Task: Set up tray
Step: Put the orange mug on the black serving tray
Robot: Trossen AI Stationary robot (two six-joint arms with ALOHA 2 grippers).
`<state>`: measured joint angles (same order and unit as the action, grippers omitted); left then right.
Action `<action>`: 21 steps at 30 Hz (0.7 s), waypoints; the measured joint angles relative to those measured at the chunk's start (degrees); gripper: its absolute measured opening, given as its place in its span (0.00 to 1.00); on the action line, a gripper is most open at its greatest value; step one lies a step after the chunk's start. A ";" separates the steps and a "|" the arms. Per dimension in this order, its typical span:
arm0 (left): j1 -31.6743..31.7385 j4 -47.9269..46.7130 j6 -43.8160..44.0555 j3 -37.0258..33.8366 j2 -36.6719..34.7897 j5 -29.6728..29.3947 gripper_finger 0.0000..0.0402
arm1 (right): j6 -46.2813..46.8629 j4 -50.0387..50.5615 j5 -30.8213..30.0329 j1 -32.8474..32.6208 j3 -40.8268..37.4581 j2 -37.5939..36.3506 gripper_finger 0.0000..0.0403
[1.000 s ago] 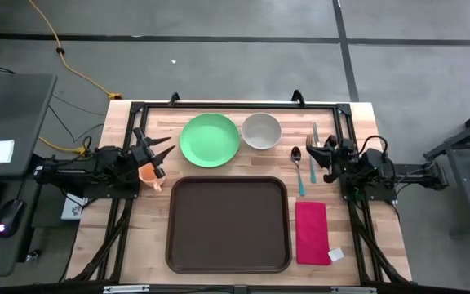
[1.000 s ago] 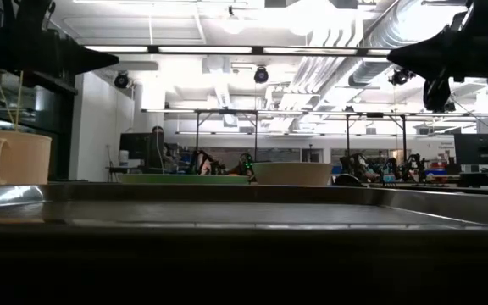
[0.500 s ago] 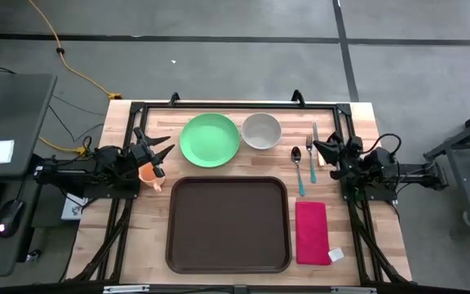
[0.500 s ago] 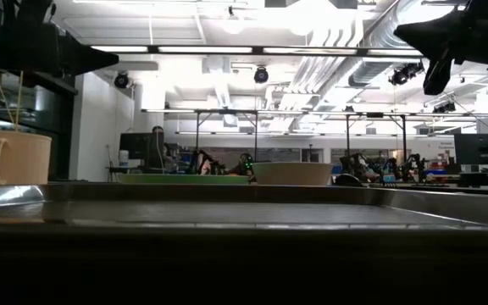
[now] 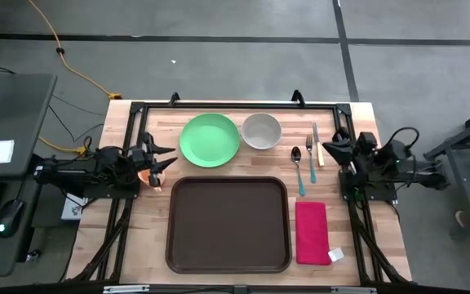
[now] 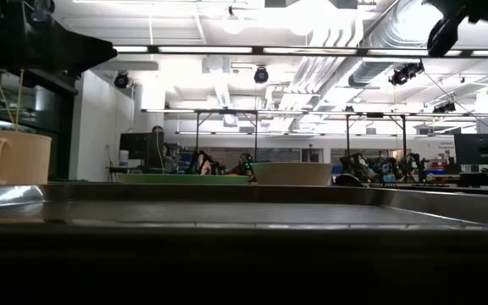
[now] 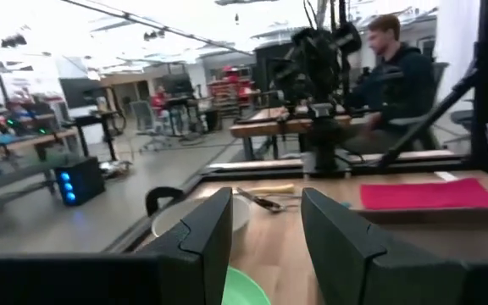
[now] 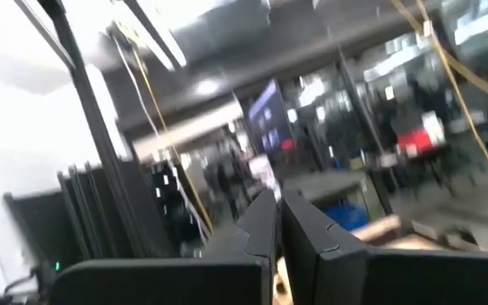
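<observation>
Tray (image 5: 228,224) bare on wood table (image 5: 357,245) | workshop behind — person seated (image 7: 392,72)

Smooth dark plastic tray (image 5: 228,224) on pale, matt wooden table (image 5: 357,253).

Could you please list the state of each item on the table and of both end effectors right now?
tray: empty, flat on the table.
green plate: empty, behind the tray.
bowl: upright, beside the plate.
spoon, fork, knife: lying side by side.
red napkin: flat, right of the tray.
orange cup: upright.
left end effector: open, empty.
right end effector: shut, empty.
</observation>
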<state>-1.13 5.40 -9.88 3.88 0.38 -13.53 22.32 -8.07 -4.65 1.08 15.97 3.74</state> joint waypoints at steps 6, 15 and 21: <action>0.00 -0.07 0.23 0.00 0.00 0.58 0.44 | 3.10 14.51 2.40 0.00 12.54 7.27 0.00; 0.00 -2.58 1.34 0.00 0.00 0.55 0.44 | 7.43 28.74 7.20 -0.02 27.23 19.52 0.00; 0.00 -2.57 1.36 0.00 0.00 0.53 0.44 | 7.74 32.72 8.04 -0.02 32.93 27.23 0.00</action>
<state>-1.13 2.83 -8.51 3.88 0.38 -12.99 30.06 24.64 3.39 1.06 48.90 30.97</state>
